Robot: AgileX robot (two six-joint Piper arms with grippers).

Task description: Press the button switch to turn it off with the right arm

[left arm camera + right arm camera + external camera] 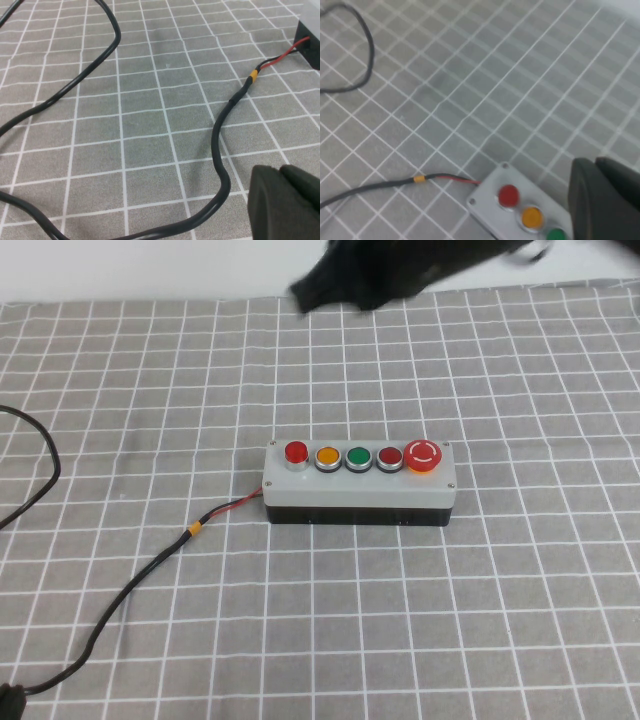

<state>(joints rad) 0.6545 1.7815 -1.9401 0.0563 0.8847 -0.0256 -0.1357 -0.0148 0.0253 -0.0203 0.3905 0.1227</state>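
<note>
The button switch (296, 452) is the small bright-red round button at the left end of the row on the grey-topped black box (360, 488). It also shows in the right wrist view (508, 195). The right arm (400, 275) is a blurred black shape high over the table's far edge, behind the box and well apart from it. My right gripper (596, 170) is shut and empty, hovering above and beyond the box. My left gripper (281, 175) is shut and empty, low over the cloth by the box's cable.
Orange (327, 456), green (358, 457) and dark red (390, 456) buttons and a big red mushroom button (422, 455) fill the row. A black cable (120, 595) with red wire leaves the box's left end. Another black cable (40, 455) loops at the left edge. Grey checked cloth covers the table.
</note>
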